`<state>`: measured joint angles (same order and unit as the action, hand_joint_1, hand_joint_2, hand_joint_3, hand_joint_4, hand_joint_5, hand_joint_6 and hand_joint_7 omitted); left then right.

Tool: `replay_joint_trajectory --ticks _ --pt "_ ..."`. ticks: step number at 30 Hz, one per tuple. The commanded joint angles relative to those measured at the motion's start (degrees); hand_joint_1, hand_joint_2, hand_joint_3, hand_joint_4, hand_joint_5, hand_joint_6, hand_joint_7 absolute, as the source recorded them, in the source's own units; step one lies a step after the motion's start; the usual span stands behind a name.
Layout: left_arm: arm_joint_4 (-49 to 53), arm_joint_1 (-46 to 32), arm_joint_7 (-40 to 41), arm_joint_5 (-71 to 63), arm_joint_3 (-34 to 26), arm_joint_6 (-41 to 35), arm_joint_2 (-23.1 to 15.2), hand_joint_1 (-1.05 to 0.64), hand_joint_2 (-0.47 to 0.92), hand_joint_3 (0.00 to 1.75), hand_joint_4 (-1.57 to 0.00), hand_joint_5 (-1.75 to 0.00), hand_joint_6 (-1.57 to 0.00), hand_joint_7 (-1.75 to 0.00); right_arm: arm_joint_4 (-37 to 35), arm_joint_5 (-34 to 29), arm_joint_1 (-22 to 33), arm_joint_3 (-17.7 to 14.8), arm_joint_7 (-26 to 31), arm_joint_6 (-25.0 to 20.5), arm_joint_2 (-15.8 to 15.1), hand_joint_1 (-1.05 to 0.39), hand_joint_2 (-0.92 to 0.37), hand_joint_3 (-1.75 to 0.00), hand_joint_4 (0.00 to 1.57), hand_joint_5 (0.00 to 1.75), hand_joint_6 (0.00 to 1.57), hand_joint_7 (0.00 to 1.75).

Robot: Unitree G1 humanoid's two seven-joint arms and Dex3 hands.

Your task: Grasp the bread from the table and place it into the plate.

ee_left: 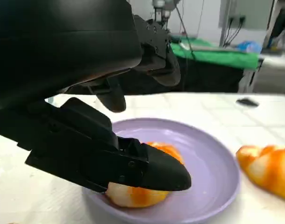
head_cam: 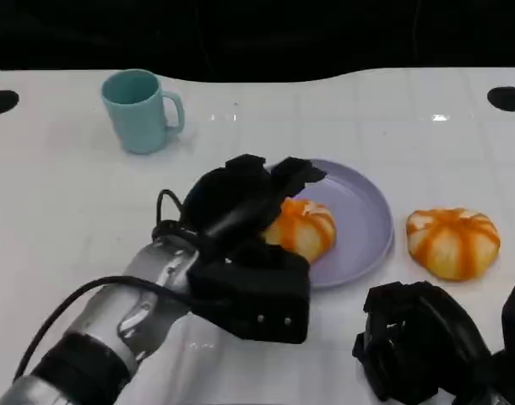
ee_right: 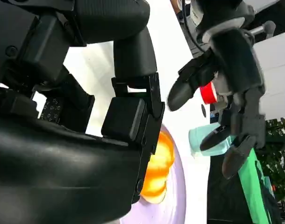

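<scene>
While the bread lies inside the plate, the left hand hovers over it, fingers spread, gripping nothing. The right hand, near the plate's front edge, holds nothing, fingers closed.

The head view looks down from above the near table edge, facing far. The left wrist view sits low and very close behind the left hand, facing far across the plate. The right wrist view, turned on its side, looks left. All three share the plate.
</scene>
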<state>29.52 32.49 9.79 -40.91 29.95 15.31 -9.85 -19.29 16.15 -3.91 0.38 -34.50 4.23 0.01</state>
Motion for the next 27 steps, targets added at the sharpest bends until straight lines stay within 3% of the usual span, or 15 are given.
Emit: replay_joint_trajectory --ticks 1,7,10,15,21,27 --pt "2.18 -2.46 0.96 5.7 -3.2 8.88 -2.05 -0.82 0.92 0.26 -0.47 -1.09 -0.36 -0.75 0.28 0.83 0.29 -0.42 -0.37 0.04 -0.49 -1.05 -0.06 -1.39 1.51 1.35 1.57 0.98" --pt "3.71 -5.84 -1.47 13.3 -7.06 16.95 -2.03 -0.8 0.92 0.19 -0.72 -1.23 -0.61 -0.85 0.82 0.63 0.48 -0.32 -0.03 -0.6 -0.54 -1.05 -0.05 -1.39 1.51 1.35 1.57 0.98" --pt "4.33 -8.13 -4.12 19.1 -9.23 21.7 -1.67 -0.77 0.92 0.15 -0.82 -1.47 -0.66 -1.02 1.05 0.76 0.57 -0.33 -0.06 -0.85 -0.54 -1.05 -0.05 -1.4 1.51 1.36 1.57 0.98" --pt "5.97 -11.05 -13.3 30.17 -11.97 27.33 -0.91 -0.75 0.92 0.17 -0.84 -1.6 -0.67 -1.25 1.32 0.77 0.66 -0.3 -0.08 -1.01 -0.55 -1.05 -0.03 -1.41 1.51 1.37 1.57 0.99" --pt "3.77 -14.9 -25.14 41.85 -14.89 26.04 0.61 -0.79 0.92 0.23 -0.8 -1.69 -0.67 -1.5 2.13 0.7 1.03 -0.25 0.3 -1.64 -0.42 -1.05 -0.03 -1.42 1.5 1.37 1.57 0.99" --pt "-0.46 -19.49 -34.22 50.51 -17.78 20.46 1.5 -0.82 0.92 0.25 -0.86 -1.74 -0.73 -1.52 2.89 0.74 1.49 -0.12 0.58 -2.18 -0.37 -1.05 -0.03 -1.41 1.49 1.37 1.57 0.98"
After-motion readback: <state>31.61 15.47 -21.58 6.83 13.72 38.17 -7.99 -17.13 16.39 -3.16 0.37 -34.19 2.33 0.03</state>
